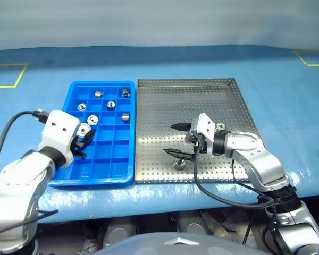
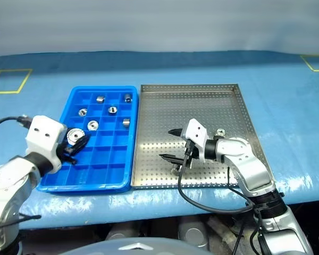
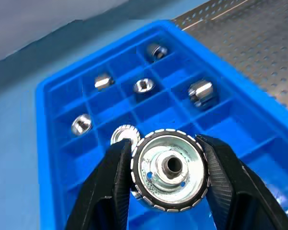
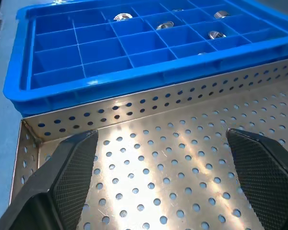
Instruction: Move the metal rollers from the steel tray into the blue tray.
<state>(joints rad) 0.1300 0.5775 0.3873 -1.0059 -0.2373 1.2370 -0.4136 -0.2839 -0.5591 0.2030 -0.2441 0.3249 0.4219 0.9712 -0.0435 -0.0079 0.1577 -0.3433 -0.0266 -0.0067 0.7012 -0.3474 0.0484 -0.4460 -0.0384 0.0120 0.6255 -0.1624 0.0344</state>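
Observation:
My left gripper (image 1: 85,136) is shut on a shiny metal roller (image 3: 170,168), held above the near-left part of the blue tray (image 1: 90,182). Several more rollers (image 1: 111,104) lie in the blue tray's far compartments. To its right lies the steel tray (image 1: 202,95). My right gripper (image 1: 171,139) hangs open low over that tray's near-left area, pointing toward the blue tray, with nothing between its fingers (image 4: 74,165). One roller (image 1: 177,163) rests on the perforated floor just beside the nearer finger, and another roller (image 1: 220,126) lies behind the gripper.
Both trays sit side by side, touching, on a blue table cover (image 1: 287,90). Yellow tape marks (image 1: 5,74) show at the far corners. The table's front edge (image 1: 165,199) runs just below the trays. Black cables (image 1: 223,199) trail from both wrists.

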